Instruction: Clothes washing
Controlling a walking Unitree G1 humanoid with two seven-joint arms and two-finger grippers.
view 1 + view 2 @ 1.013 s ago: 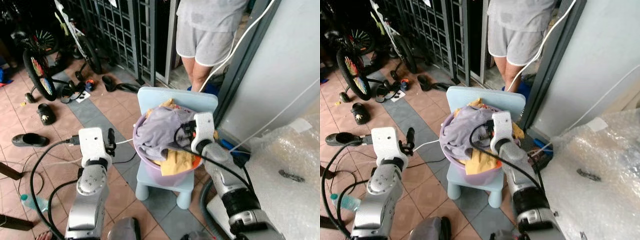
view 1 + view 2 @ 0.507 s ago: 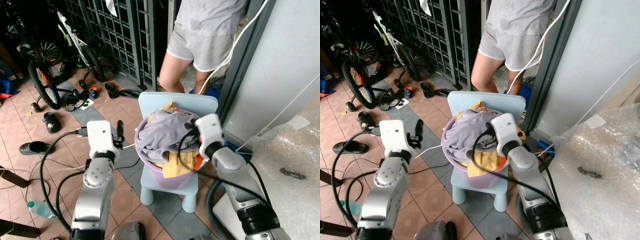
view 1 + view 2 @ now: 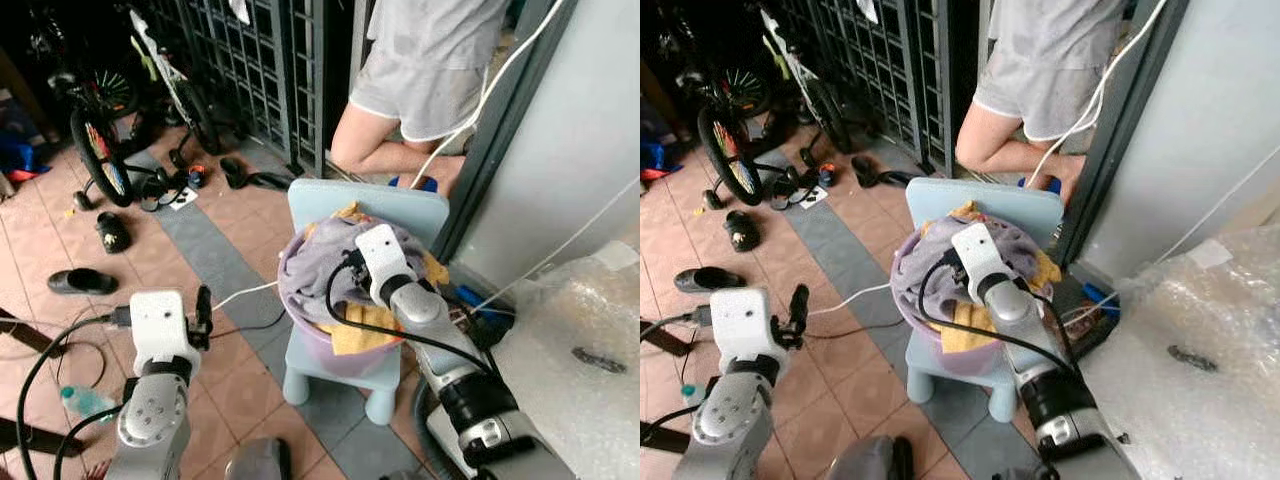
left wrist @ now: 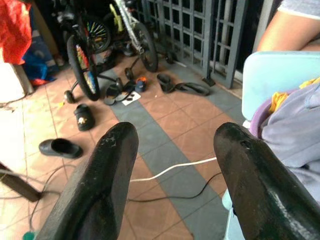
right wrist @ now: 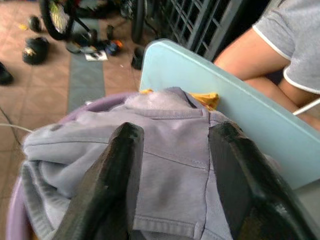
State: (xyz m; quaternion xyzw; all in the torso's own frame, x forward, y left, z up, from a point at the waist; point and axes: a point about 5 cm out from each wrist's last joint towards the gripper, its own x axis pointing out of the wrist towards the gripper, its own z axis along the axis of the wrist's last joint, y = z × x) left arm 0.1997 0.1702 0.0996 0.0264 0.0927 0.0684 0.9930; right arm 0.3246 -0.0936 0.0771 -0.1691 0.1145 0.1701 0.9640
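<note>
At the far left of the left eye view a bicycle [image 3: 95,130] leans in the upper corner, its frame lost in shadow, with black sandals [image 3: 112,231] strewn on the tiles below it. Lower left, the left gripper [image 3: 203,305] hangs over bare floor, well apart from the laundry; its wrist view shows the two fingers [image 4: 95,187] spread wide with nothing between them, a white cable [image 4: 172,167] lying on the tiles beyond.

In the middle of the frame stands a pale blue chair [image 3: 365,205], its seat mostly hidden by the purple basin [image 3: 345,355] resting on it. The basin is heaped with clothes: a lavender-grey garment [image 5: 165,150] on top, crumpled so that no clear long axis can be made out, and yellow cloth [image 3: 355,335] spilling over the near rim. The right gripper [image 5: 172,165] sits directly over the grey garment, its fingers parted and lying against the fabric, gripping nothing that can be seen; in the head views its fingertips are hidden behind the white wrist housing.

Upper centre-right, a person [image 3: 425,85] in grey shorts stands behind the chair, cut off by the frame above the waist. Bubble wrap [image 3: 580,340] fills the lower right.
</note>
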